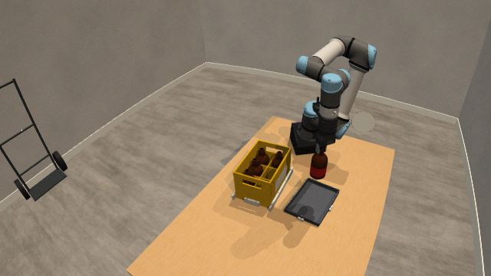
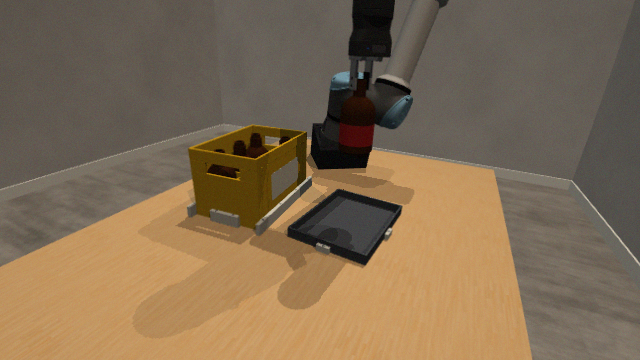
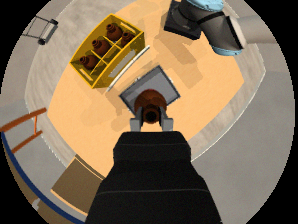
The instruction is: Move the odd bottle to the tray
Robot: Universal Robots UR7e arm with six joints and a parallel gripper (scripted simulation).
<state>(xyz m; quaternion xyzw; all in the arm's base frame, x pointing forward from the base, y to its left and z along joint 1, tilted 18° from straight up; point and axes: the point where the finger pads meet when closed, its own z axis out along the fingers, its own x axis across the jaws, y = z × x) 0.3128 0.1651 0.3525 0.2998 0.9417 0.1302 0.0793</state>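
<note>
My gripper (image 1: 320, 149) (image 2: 361, 84) (image 3: 150, 112) points down and is shut on the neck of a brown bottle with a red label (image 1: 318, 165) (image 2: 357, 136) (image 3: 150, 99). The bottle hangs upright, clear of the table. In the wrist view it covers part of the dark tray (image 1: 314, 196) (image 2: 352, 220) (image 3: 156, 79), which holds nothing. The yellow crate (image 1: 244, 191) (image 2: 225, 192) (image 3: 97, 81) holds several brown bottles, among them one at the back left (image 1: 262, 158) (image 3: 114, 32) and one on the right (image 1: 278, 161) (image 3: 127, 38). The held neck is partly hidden by the fingers.
Grey strips (image 1: 281, 189) (image 2: 285, 204) lie along the crate's foot, between crate and tray. Small light clips (image 1: 301, 218) (image 2: 323, 248) sit at the tray's edges. The robot's black base (image 1: 299, 142) (image 2: 340, 160) (image 3: 181, 22) stands at the table's far end. A hand truck (image 1: 47, 185) is on the floor.
</note>
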